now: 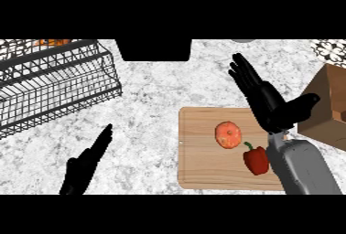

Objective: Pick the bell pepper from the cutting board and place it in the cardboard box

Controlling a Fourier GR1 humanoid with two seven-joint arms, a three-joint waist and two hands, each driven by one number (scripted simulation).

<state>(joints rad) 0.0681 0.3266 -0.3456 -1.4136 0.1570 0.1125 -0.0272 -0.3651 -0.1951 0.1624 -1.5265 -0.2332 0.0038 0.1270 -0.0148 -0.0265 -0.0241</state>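
Right hand [267, 98] hovering over the cutting board's [202, 169] far right corner, fingers extending straight and pressed together, thumb sticking out toward the cardboard box [327, 107] at the counter's [155, 91] right edge; holding nothing. Red bell pepper [255, 158] lying near the board's right edge, beside the right forearm and an orange fruit [228, 135]. Left hand [84, 164] resting open near the counter's near edge, fingers straight. Wire basket [54, 82] occupying the far left corner.

Kitchen: speckled stone counter [155, 87], wooden cutting board [202, 164] with produce, black wire dish rack [54, 87].
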